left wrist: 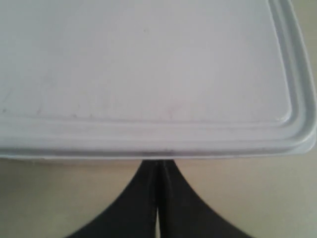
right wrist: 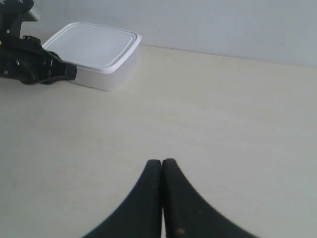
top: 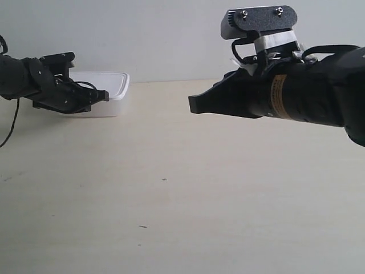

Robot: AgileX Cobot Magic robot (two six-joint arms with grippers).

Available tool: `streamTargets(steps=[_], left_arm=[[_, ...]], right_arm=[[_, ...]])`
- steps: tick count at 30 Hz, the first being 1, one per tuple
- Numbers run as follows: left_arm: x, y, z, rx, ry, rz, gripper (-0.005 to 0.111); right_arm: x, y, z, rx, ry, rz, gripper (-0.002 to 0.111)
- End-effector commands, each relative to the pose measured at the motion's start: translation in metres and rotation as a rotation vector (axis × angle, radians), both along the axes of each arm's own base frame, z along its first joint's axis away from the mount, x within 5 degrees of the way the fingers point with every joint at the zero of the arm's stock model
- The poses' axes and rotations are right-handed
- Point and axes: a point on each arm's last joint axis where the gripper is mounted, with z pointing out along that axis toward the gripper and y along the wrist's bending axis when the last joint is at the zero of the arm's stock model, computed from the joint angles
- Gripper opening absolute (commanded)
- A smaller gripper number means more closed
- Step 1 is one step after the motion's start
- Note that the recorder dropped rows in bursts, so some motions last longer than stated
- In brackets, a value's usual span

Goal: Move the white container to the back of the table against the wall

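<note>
My left gripper (top: 101, 96) reaches out low and level, jaws pressed together, tips under the lid rim of the white container (top: 114, 87). It sits far back on the desk (top: 182, 200), near the wall (top: 171, 34). It looks light, stiff and slick, so I'd push low on its side rather than pinch. My right gripper (top: 195, 104) hovers mid-desk, jaws closed on nothing.

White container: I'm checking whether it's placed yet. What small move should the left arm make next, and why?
Probably a short nudge toward the wall. The left gripper, shut, has its tips at the near edge of the white container. The container sits far back on the table, but no view shows whether it touches the wall.
</note>
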Motion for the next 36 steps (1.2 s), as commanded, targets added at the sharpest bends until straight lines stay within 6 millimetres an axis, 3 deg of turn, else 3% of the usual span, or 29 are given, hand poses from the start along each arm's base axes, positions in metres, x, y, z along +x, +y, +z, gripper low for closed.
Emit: streamTargets(steps=[1, 21, 30, 36], left_arm=[[0.006, -0.003, 0.000, -0.010, 0.000, -0.007, 0.000], [0.032, -0.004, -0.018, -0.008, -0.023, -0.014, 0.000], [0.038, -0.002, -0.011, -0.002, -0.062, -0.009, 0.000], [0.039, 0.008, -0.011, -0.005, -0.065, 0.016, 0.000]], right_arm=[[-0.005, -0.001, -0.005, -0.009, 0.018, 0.023, 0.000], [-0.024, -0.009, 0.019, 0.049, -0.030, 0.079, 0.000], [-0.039, -0.021, 0.005, 0.031, 0.002, 0.073, 0.000], [-0.054, -0.033, 0.008, 0.056, -0.011, 0.067, 0.000]])
